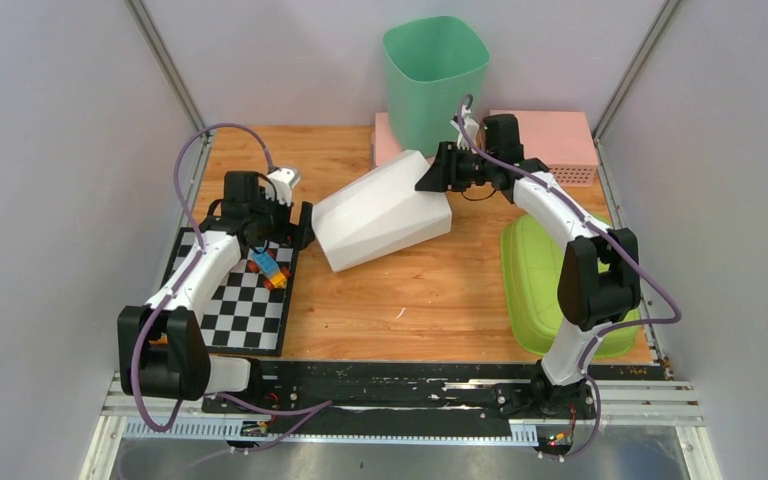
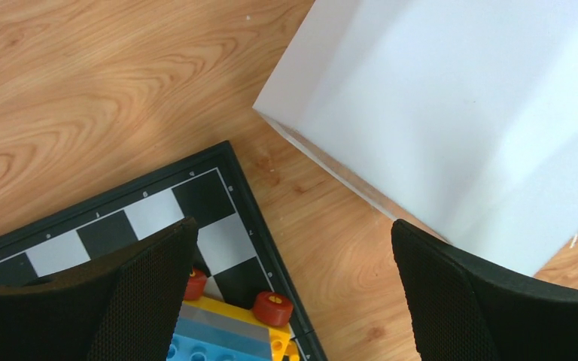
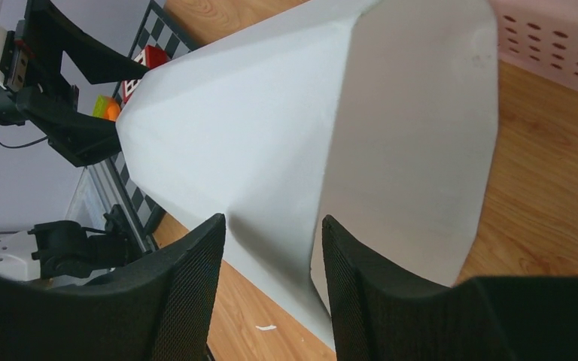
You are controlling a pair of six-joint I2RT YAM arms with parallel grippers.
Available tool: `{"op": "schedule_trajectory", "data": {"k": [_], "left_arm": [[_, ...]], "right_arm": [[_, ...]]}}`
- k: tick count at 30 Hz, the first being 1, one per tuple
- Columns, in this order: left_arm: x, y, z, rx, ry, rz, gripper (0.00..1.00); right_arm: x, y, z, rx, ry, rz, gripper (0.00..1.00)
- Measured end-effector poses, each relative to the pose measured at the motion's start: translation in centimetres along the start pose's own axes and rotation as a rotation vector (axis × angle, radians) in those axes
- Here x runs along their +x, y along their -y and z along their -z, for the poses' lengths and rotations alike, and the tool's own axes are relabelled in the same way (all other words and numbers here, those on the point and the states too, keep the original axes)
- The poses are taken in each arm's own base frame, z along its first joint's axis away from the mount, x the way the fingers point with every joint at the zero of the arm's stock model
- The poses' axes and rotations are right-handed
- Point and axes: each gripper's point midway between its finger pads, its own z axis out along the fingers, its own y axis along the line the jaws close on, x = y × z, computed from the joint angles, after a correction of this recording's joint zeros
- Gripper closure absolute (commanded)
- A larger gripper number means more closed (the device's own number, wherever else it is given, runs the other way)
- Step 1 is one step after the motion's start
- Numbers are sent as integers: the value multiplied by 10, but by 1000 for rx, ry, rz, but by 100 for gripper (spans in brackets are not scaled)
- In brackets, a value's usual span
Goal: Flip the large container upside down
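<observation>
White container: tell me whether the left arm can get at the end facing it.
Probably yes. The left gripper hangs open just short of the white container, only bare table between them; the toy bricks lie lower, on the chessboard, off that path.

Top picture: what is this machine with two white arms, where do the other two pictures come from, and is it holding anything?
It is a robot: two arms bolted to a wooden table, each ending in a two-finger gripper. The top picture looks down from above; the others come from wrist cameras, so the black shapes are fingers. A white container lies tipped over mid-table. The right gripper straddles one corner of it; whether it pinches is unclear. The left gripper is open and empty, by a chessboard holding toy bricks. A green bin, pink basket and pale green tray sit nearby.
</observation>
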Motion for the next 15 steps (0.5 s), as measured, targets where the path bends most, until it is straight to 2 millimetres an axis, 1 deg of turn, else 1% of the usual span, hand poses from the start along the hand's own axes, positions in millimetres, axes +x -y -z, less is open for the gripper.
{"op": "schedule_trajectory", "data": {"k": [5, 8, 15], "left_arm": [[-9, 7, 0, 33, 36, 29, 0], [-14, 9, 1, 46, 58, 55, 0], [-30, 25, 1, 131, 115, 130, 0]], "right_arm": [[12, -5, 0, -38, -31, -57, 52], [18, -11, 4, -63, -42, -97, 53], [27, -33, 18, -120, -50, -163, 54]]}}
